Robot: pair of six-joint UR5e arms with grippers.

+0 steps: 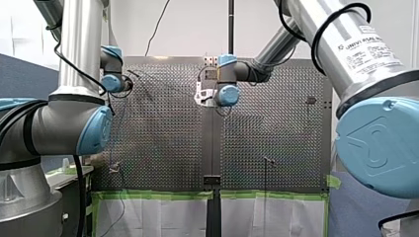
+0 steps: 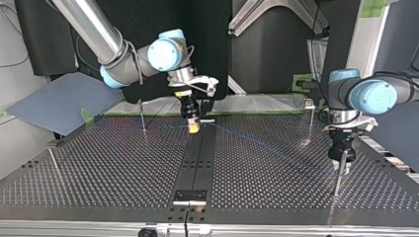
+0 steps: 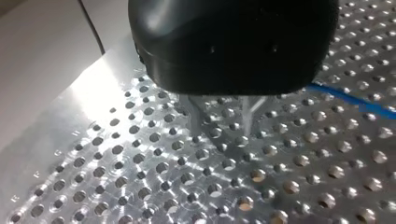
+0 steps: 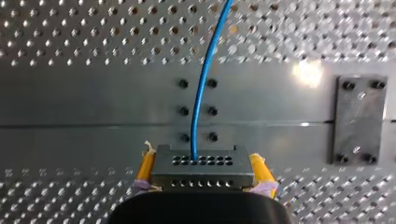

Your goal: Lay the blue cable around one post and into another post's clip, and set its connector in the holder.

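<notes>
My right gripper [image 4: 203,184] is shut on the grey connector [image 4: 203,167], one yellow pad on each side. The blue cable [image 4: 205,79] leaves the connector and runs ahead over the perforated table. In the top view this gripper [image 2: 193,126] hangs low over the table's dark middle strip, and the cable [image 2: 267,146] trails toward the thin post [image 2: 338,180] at the right. My left gripper [image 2: 342,164] hovers just beside that post. Its metal fingers [image 3: 196,122] stand apart over the holes with nothing between them, so it is open. The cable [image 3: 348,98] passes beside it.
More thin posts stand at the back left [image 2: 142,116], the back right [image 2: 310,120] and the left edge [image 2: 53,162]. A black holder plate [image 2: 190,196] sits at the near middle edge. A dark screwed plate [image 4: 359,119] lies beside the right gripper.
</notes>
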